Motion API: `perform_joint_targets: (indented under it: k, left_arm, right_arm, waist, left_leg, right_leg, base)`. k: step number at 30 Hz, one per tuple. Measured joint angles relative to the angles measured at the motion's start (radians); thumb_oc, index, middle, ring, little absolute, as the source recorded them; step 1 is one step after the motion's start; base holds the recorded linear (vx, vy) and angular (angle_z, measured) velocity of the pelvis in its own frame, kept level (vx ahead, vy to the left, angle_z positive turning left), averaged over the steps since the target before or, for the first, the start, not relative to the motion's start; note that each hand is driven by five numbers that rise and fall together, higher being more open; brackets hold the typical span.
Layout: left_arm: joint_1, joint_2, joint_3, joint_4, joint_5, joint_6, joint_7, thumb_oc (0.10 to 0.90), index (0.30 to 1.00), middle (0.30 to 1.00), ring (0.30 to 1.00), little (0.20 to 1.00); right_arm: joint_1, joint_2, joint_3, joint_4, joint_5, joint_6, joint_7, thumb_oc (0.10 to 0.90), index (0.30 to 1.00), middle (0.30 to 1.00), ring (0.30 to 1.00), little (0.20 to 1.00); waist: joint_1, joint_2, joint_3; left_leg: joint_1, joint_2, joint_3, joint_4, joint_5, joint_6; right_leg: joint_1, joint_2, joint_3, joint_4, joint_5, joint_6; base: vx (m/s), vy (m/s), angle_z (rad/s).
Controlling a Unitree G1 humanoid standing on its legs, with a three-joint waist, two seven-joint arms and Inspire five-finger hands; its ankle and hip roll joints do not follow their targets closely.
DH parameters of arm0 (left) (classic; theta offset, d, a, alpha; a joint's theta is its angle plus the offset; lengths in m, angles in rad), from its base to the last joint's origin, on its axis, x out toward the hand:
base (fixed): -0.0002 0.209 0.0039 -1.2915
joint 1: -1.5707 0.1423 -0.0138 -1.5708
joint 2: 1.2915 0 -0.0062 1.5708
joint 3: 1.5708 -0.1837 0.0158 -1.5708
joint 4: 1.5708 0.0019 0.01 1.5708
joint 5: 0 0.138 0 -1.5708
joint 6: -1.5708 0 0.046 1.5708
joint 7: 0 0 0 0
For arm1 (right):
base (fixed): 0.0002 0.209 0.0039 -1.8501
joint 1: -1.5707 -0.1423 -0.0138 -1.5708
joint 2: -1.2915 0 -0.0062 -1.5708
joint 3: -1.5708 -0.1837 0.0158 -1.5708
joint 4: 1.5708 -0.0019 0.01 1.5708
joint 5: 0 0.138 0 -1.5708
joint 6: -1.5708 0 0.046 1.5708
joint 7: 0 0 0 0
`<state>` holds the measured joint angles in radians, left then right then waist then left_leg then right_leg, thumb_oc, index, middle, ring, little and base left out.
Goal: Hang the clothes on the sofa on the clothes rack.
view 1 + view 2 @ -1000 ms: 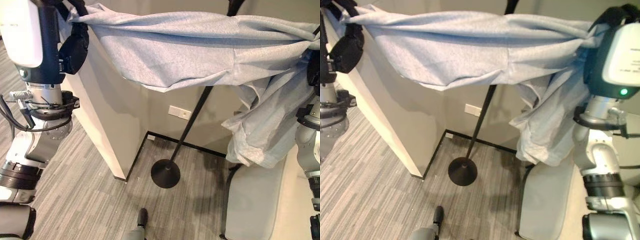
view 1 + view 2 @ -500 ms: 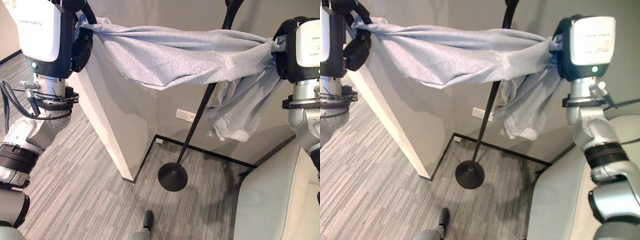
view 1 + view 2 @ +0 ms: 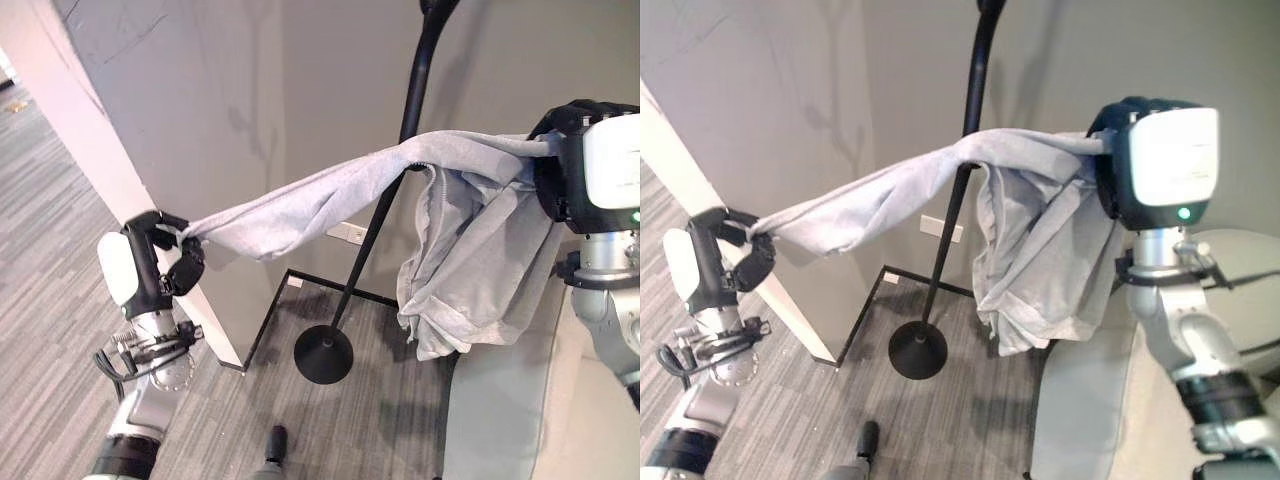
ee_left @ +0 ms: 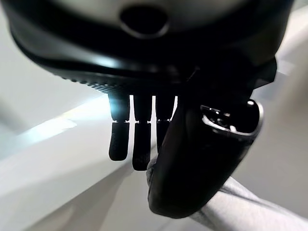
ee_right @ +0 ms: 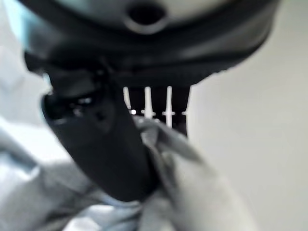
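A light grey garment (image 3: 470,260) stretches between my two hands and crosses the black pole of the clothes rack (image 3: 418,85) on my side. My left hand (image 3: 165,255) is low beside the white wall corner, shut on a sleeve end; its thumb (image 4: 192,163) presses the cloth (image 4: 240,207). At the right, my right hand (image 3: 562,180) is held high and is shut on the bunched cloth (image 5: 192,183), thumb (image 5: 101,144) pinching it. The garment's body (image 3: 1035,250) hangs down below that hand. Whether the cloth rests on the rack, I cannot tell.
The rack's round black base (image 3: 322,355) stands on the grey striped floor near the wall corner. A white wall edge (image 3: 90,150) juts out on the left. The pale grey sofa (image 3: 500,410) sits at the lower right.
The whole view has shifted. My left hand has dropped well below the right, so the garment now slopes down to the left, and more of it hangs under the right hand.
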<state>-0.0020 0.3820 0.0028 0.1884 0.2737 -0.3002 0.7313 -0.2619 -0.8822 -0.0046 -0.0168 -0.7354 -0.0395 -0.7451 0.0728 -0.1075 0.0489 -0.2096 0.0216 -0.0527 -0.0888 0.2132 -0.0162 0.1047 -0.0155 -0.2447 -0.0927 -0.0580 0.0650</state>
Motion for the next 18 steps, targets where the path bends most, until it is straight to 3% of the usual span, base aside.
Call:
perform_joint_targets:
  k: [3, 4, 5, 6, 7, 10, 12, 18]
  left_arm:
    - [0.008, -0.014, -0.002, 0.011, -0.074, 0.011, -0.035, 0.400, 0.300, 0.300, 0.300, 0.300]
    - [-0.012, -0.012, -0.001, 0.026, -0.101, 0.019, -0.043, 0.400, 0.300, 0.300, 0.300, 0.300]
    - [-0.017, -0.009, -0.001, 0.035, -0.109, 0.021, -0.047, 0.400, 0.300, 0.300, 0.300, 0.300]
    - [-0.017, -0.006, -0.002, 0.036, -0.117, 0.022, -0.050, 0.400, 0.300, 0.300, 0.300, 0.300]
    - [-0.016, -0.008, -0.004, 0.038, -0.118, 0.023, -0.051, 0.400, 0.300, 0.300, 0.300, 0.300]
    - [-0.012, -0.013, -0.010, 0.049, -0.133, 0.038, -0.070, 0.400, 0.300, 0.300, 0.300, 0.300]
    - [-0.005, -0.020, -0.016, 0.086, -0.157, 0.050, -0.076, 0.400, 0.300, 0.300, 0.300, 0.300]
    - [-0.003, -0.021, -0.042, 0.108, -0.176, 0.065, -0.128, 0.400, 0.300, 0.300, 0.300, 0.300]
  right_arm:
    - [0.001, 0.038, -0.002, -0.024, -0.029, 0.001, 0.003, 0.400, 0.300, 0.300, 0.300, 0.300]
    - [0.001, 0.059, -0.002, -0.033, -0.029, 0.001, 0.012, 0.532, 0.498, 0.498, 0.498, 0.498]
    - [0.002, 0.061, -0.002, -0.033, -0.029, 0.001, 0.019, 0.580, 0.571, 0.571, 0.571, 0.571]
    - [0.002, 0.073, -0.001, -0.034, -0.028, 0.001, 0.029, 0.755, 0.832, 0.832, 0.832, 0.832]
    - [0.003, 0.098, 0.000, -0.035, -0.026, 0.001, 0.037, 0.800, 0.900, 0.900, 0.900, 0.900]
    - [0.015, 0.146, 0.001, -0.030, 0.001, 0.002, 0.056, 0.800, 0.900, 0.900, 0.900, 0.900]
    - [0.058, 0.223, 0.000, -0.032, 0.057, 0.003, 0.070, 0.800, 0.900, 0.900, 0.900, 0.900]
    - [0.086, 0.224, 0.009, -0.034, 0.132, -0.007, 0.133, 0.800, 0.900, 0.900, 0.900, 0.900]
  waist:
    - [0.026, -0.009, 0.000]
    - [0.043, -0.009, 0.000]
    - [0.049, -0.009, 0.000]
    - [0.051, -0.009, 0.000]
    - [0.051, -0.009, 0.000]
    - [0.052, -0.007, 0.000]
    - [0.049, -0.013, -0.004]
    - [0.047, -0.007, -0.002]
  left_leg:
    - [0.000, -0.004, -0.008, 0.000, -0.002, 0.002]
    - [-0.001, -0.010, -0.012, -0.001, -0.007, 0.000]
    - [-0.002, -0.010, -0.012, -0.001, -0.007, 0.000]
    - [-0.003, -0.010, -0.013, -0.001, -0.007, 0.000]
    - [-0.003, -0.011, -0.014, -0.001, -0.006, -0.001]
    - [-0.008, -0.014, -0.014, -0.001, -0.006, -0.001]
    - [-0.001, -0.021, -0.013, 0.000, -0.006, -0.001]
    - [0.002, -0.025, -0.013, 0.000, -0.002, 0.004]
  right_leg:
    - [0.004, -0.002, -0.005, 0.000, -0.004, -0.001]
    - [0.006, -0.005, -0.012, 0.000, -0.011, -0.007]
    - [0.006, -0.005, -0.012, 0.000, -0.013, -0.011]
    - [0.005, -0.005, -0.013, 0.000, -0.014, -0.012]
    - [0.005, -0.004, -0.015, 0.000, -0.014, -0.012]
    - [0.004, -0.007, -0.015, 0.000, -0.013, -0.013]
    - [0.009, -0.013, -0.015, 0.000, -0.014, -0.012]
    - [0.012, -0.018, -0.019, 0.000, -0.015, -0.010]
  base:
    - [-0.02, -0.005, 0.11]
    - [-0.02, -0.002, 0.10]
    - [-0.03, 0.004, 0.10]
    - [-0.01, 0.004, 0.04]
    - [-0.01, 0.004, 0.05]
    - [0.00, 0.000, 0.01]
    - [0.00, 0.000, 0.00]
    - [0.00, 0.000, 0.00]
